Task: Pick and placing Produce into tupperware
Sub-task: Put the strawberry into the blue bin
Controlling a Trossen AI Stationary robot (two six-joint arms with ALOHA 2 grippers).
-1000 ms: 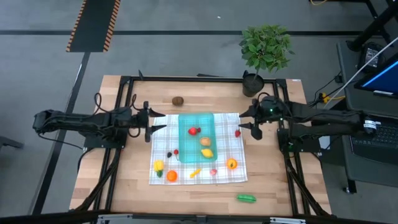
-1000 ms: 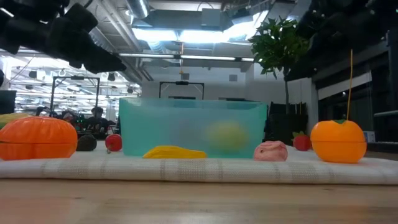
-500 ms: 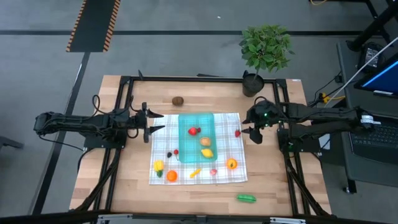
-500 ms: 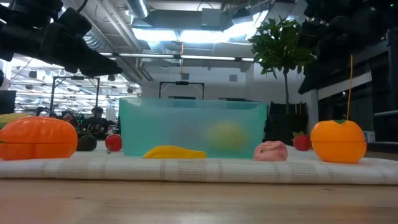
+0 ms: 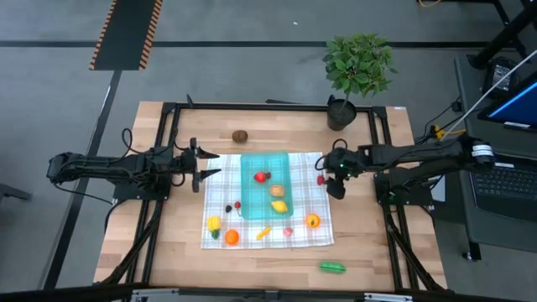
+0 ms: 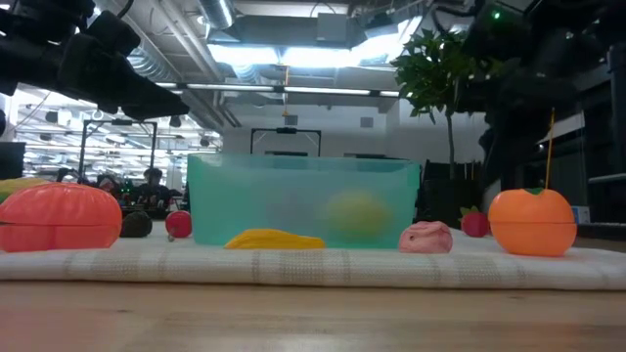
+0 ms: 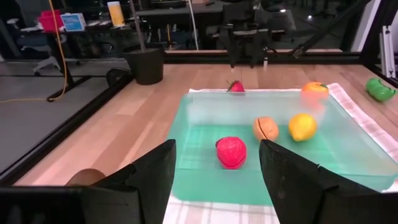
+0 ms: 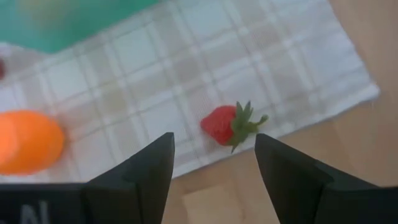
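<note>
**Task Status: Container Partly Filled, Right Arm Positioned Over a Strawberry**

The tupperware (image 5: 266,184) sits on the checked cloth (image 5: 315,201) at the middle of the table (image 5: 168,243). Three pieces of produce are loaded: a red fruit (image 7: 231,152), a brown-orange piece (image 7: 265,128) and a lemon (image 7: 303,126).

Most pieces remain outside the container. On the cloth:
- a strawberry (image 8: 229,124) near the cloth's right edge;
- an orange (image 5: 312,221);
- a pink piece (image 5: 288,231);
- a yellow piece (image 5: 263,232);
- an orange pumpkin-like piece (image 5: 232,237), with a few small items beside it, too small to identify.

On bare wood, well apart from the cloth: a brown piece (image 5: 240,135) and a green pod (image 5: 332,268).

The right pincer (image 8: 214,163) hangs above the strawberry with its fingers spread wide and empty; the strawberry lies between them in the wrist view, not yet gripped. The left pincer (image 7: 217,174) waits beside the container's left side, fingers parted, holding nothing.

Judgement: the task is early, roughly a quarter complete. The strawberry appears to be the next pick.
</note>
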